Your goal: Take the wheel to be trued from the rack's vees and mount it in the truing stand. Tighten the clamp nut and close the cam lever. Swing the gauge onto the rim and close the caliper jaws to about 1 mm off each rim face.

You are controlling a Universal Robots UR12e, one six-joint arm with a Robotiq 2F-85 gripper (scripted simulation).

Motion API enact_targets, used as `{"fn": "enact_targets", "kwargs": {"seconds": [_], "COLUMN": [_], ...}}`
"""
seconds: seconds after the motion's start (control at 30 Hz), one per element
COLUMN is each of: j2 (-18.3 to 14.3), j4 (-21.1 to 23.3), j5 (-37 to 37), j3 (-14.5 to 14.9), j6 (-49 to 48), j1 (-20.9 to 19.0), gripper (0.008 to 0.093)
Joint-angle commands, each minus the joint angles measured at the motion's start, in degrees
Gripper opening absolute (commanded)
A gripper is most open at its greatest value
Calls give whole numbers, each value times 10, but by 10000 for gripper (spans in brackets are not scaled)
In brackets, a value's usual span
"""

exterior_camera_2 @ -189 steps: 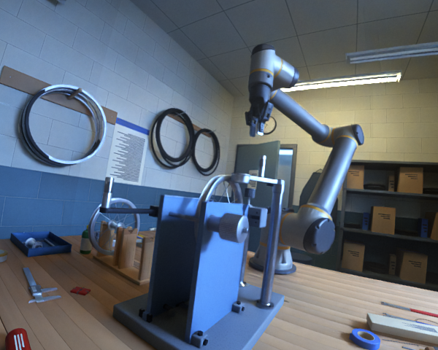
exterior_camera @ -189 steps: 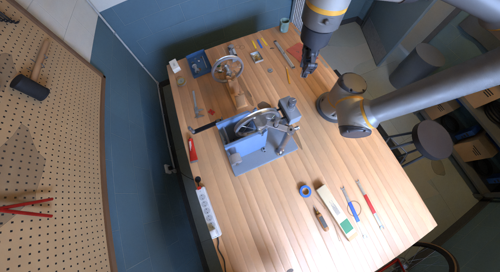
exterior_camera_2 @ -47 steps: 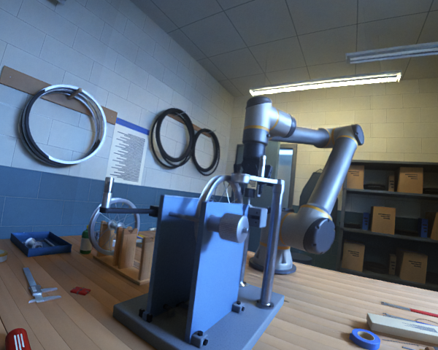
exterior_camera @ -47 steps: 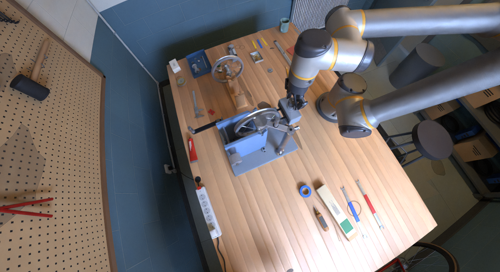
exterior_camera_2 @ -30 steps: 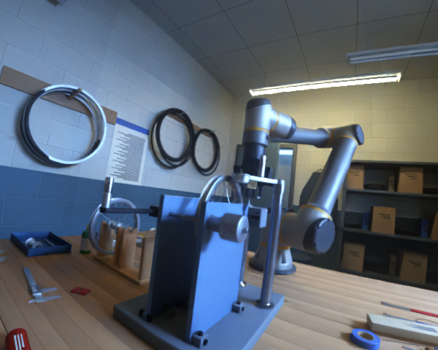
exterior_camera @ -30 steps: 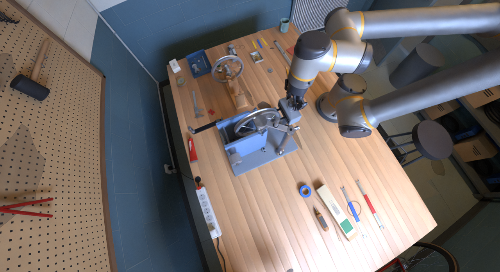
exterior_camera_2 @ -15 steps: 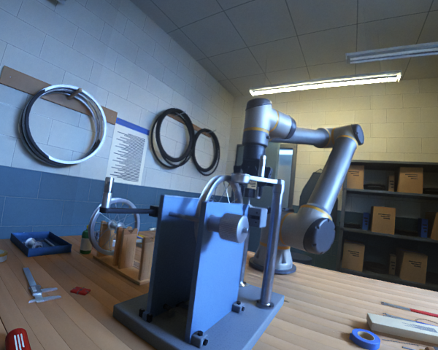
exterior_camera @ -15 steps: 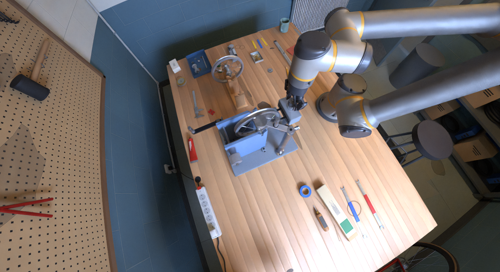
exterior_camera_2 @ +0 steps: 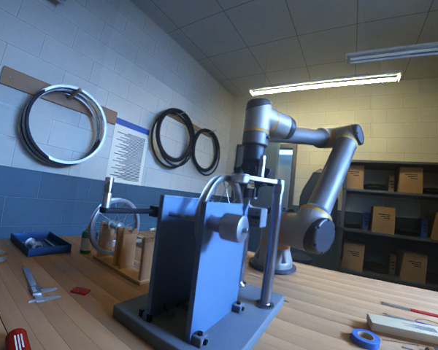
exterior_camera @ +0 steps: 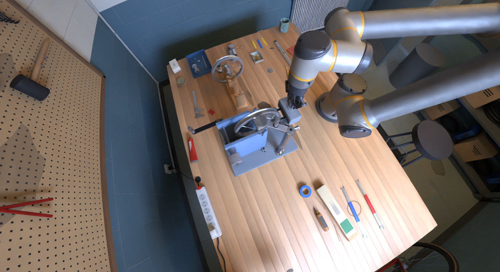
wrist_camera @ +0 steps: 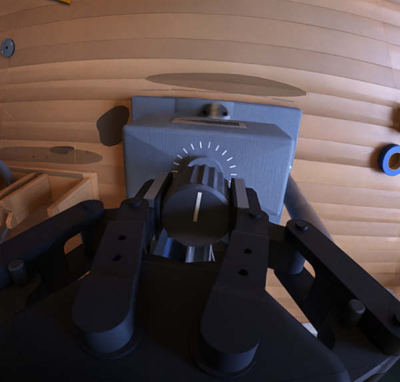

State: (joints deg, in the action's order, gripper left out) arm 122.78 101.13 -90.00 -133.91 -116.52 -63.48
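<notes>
The wheel [exterior_camera: 257, 121] sits mounted in the blue truing stand [exterior_camera: 248, 139] at mid-bench. The gauge arm lies over its rim, carrying a grey caliper head [wrist_camera: 209, 157] with a dark ribbed knob [wrist_camera: 196, 207]. A white line on the knob's face points at a ring of ticks on the head. The knob is gripped by my gripper [wrist_camera: 196, 194], which comes down on it from above. The stand's knurled clamp nut [exterior_camera_2: 232, 227] faces the second side camera. A second wheel [exterior_camera: 227, 69] rests in the wooden rack behind the stand.
The stand's upright post [exterior_camera_2: 270, 245] rises just beside the caliper head. A blue tape roll [exterior_camera: 305, 191], a flat box and several hand tools lie on the near bench. A blue parts tray [exterior_camera: 198, 63] and a caliper [exterior_camera: 196, 105] lie near the wall edge.
</notes>
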Motion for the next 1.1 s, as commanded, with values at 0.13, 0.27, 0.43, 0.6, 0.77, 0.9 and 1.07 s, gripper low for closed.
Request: {"fn": "enact_targets", "kwargs": {"seconds": [0.13,0.27,0.43,0.6,0.77,0.9,1.07], "j2": [0,0,0,0,0,0,0], "j4": [0,0,0,0,0,0,0], "j5": [0,0,0,0,0,0,0], "j3": [0,0,0,0,0,0,0], "j6": [0,0,0,0,5,15,37], "j1": [0,0,0,0,0,0,0], "gripper": [285,205,105,80,80,80,80]}}
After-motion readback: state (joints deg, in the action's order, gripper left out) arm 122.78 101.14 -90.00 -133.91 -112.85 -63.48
